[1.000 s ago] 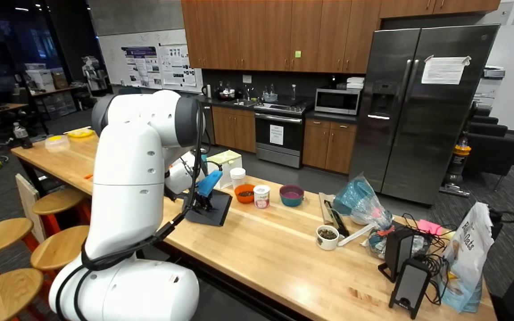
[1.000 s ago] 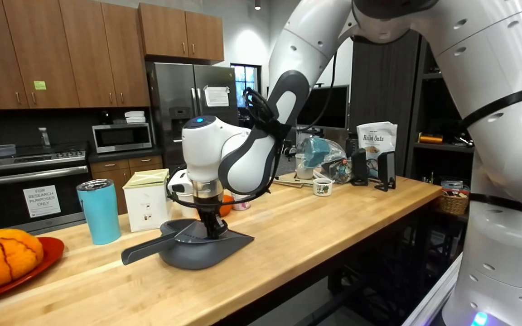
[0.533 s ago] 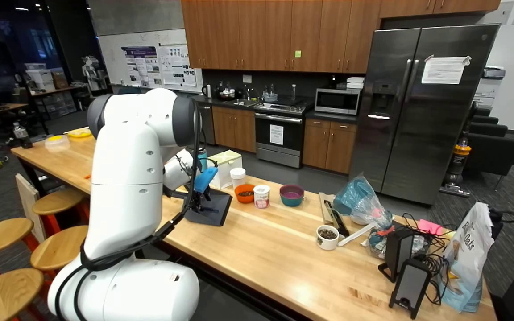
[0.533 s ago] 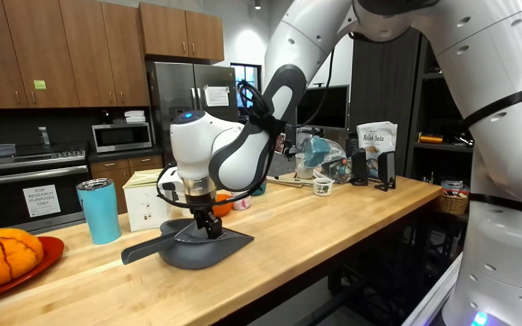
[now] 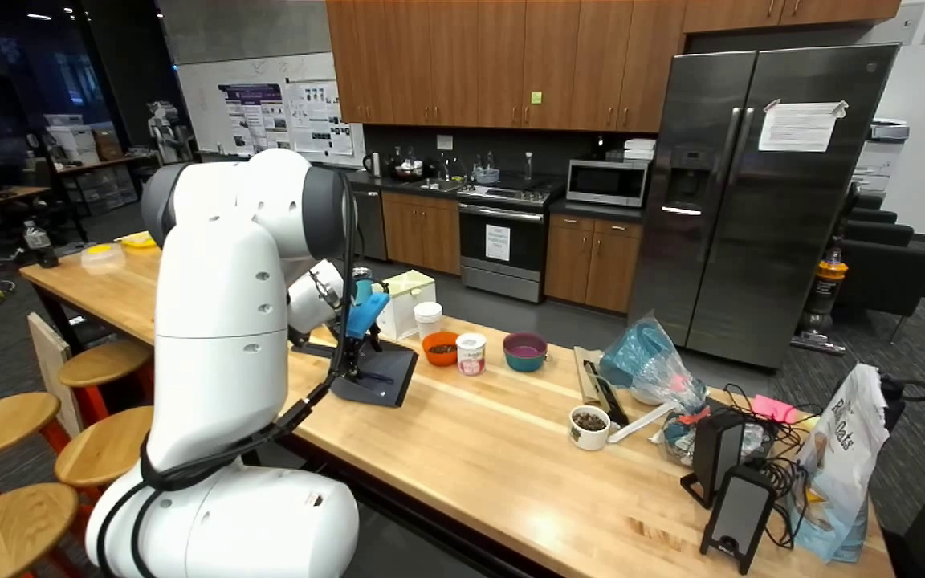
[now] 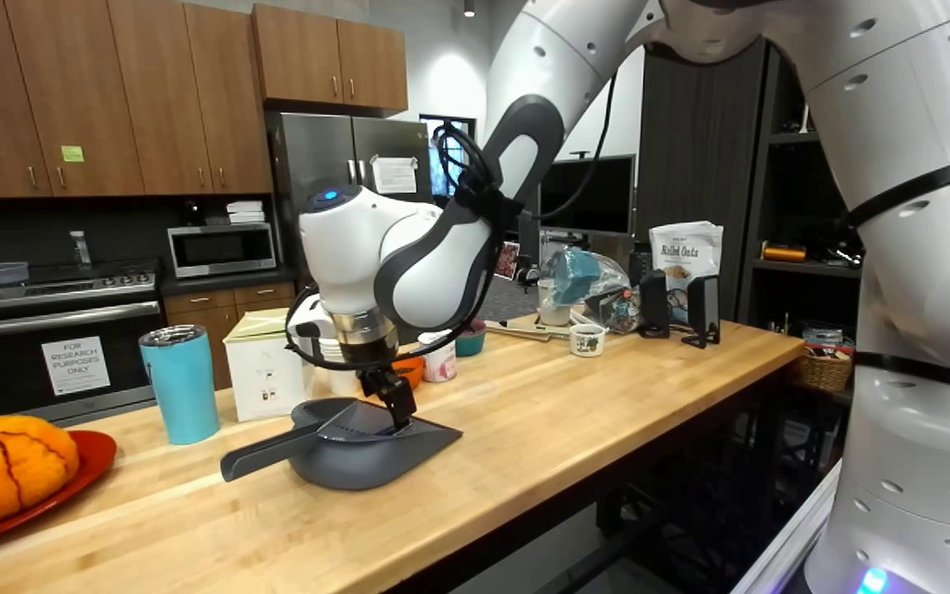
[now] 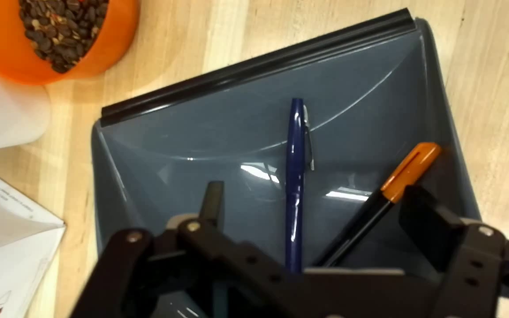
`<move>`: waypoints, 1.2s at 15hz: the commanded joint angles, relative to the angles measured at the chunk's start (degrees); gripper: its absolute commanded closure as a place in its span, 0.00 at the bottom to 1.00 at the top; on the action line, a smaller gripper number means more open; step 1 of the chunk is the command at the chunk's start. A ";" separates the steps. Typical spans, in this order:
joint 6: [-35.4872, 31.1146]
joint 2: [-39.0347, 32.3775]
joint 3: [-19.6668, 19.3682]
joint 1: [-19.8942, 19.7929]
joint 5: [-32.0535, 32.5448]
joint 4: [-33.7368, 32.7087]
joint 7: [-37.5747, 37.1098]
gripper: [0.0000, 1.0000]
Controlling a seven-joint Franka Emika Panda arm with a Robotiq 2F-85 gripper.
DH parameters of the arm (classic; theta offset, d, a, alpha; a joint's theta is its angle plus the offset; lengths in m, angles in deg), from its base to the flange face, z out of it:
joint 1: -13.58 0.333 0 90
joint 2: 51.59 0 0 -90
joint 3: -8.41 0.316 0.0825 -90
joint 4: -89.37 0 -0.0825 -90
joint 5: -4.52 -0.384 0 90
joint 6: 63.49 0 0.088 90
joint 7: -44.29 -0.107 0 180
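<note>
A slim navy plastic pen [image 7: 295,163] and a slim black plastic marker [image 7: 374,213], orange-capped, contrast with a wide grey plastic dustpan [image 7: 219,132], its front edge black

White arm [image 5: 222,321], dark dustpan [image 5: 389,387] on wooden table [image 5: 470,449], orange bowl [image 5: 439,360] nearby

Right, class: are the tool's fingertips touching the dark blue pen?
Apart: the wrist view shows grey dustpan surface between the dark blue pen and the fingertips on either side.
</note>
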State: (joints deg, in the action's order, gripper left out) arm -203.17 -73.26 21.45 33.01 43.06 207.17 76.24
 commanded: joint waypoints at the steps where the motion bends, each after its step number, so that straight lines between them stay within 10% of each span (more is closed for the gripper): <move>1: 3.14 4.12 0.95 -0.20 1.09 1.78 -1.20 0.00; 18: 16.40 3.93 7.40 2.09 -0.52 1.37 5.02 0.00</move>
State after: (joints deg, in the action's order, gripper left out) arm -186.92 -69.26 28.77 35.15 42.57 208.69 81.21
